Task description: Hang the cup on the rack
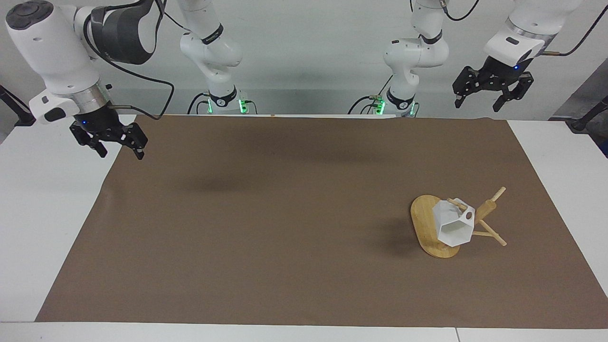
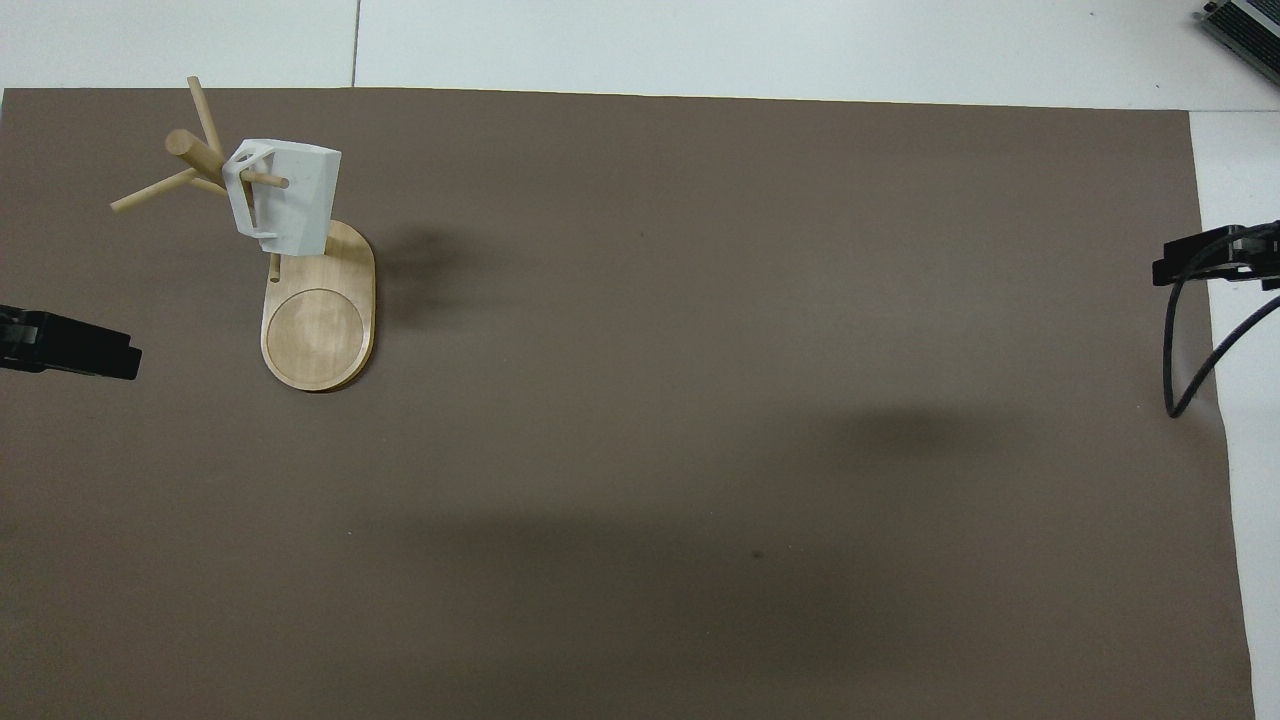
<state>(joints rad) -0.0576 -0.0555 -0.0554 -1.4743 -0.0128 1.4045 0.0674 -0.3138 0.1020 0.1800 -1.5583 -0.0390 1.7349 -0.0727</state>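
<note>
The white faceted cup [image 1: 453, 224] hangs by its handle on a peg of the bamboo rack [image 1: 424, 223], toward the left arm's end of the table. In the overhead view the cup [image 2: 292, 200] tilts over the rack's oval base [image 2: 318, 335]. My left gripper [image 1: 476, 107] is open and empty, raised high over the mat at the left arm's end, well apart from the rack; it also shows in the overhead view [image 2: 70, 345]. My right gripper [image 1: 122, 155] is open and empty, waiting over the mat's edge at the right arm's end; it also shows in the overhead view [image 2: 1200, 258].
A brown mat [image 1: 285, 213] covers most of the white table [image 1: 42, 199]. A black cable [image 2: 1185, 350] hangs from the right arm over the mat's edge.
</note>
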